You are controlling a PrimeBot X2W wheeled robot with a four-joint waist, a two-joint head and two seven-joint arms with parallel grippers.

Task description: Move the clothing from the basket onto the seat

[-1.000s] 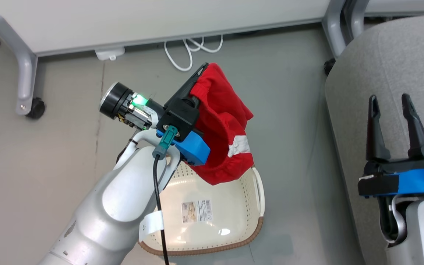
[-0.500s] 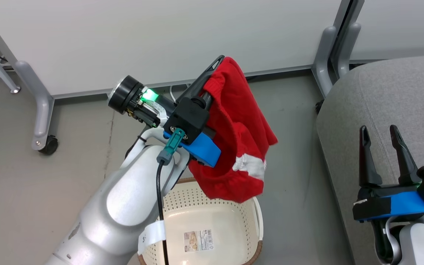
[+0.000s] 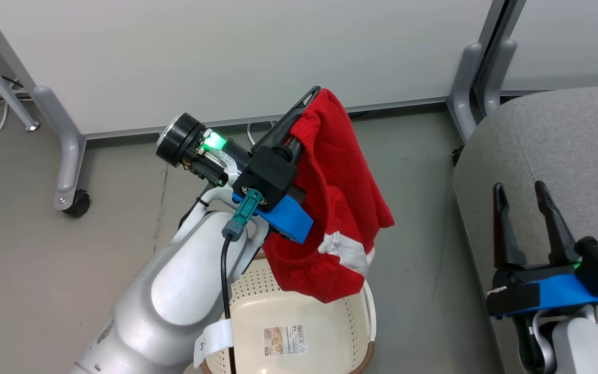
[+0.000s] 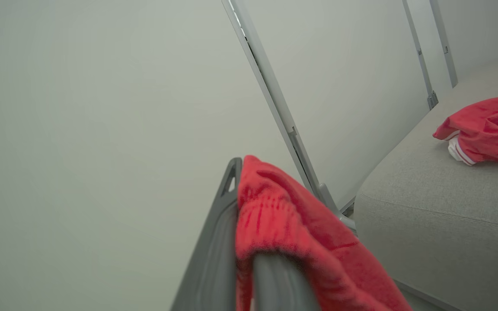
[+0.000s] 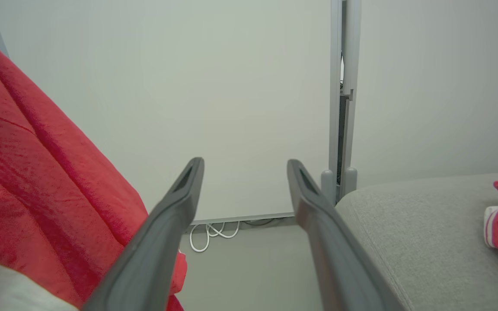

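The left gripper [image 3: 307, 104] is clamped shut on a red garment [image 3: 340, 208] with a white patch. The garment is lifted clear and hangs above the far end of the basket [image 3: 351, 322], which stands on the floor [image 3: 122, 234] near the seat [image 3: 553, 145]. The right gripper [image 3: 518, 186] hovers over the seat's edge nearest the basket, its two fingers spread wide with nothing between them, while a second red garment [image 4: 486, 125] with white trim lies crumpled on the seat, well in from that edge.
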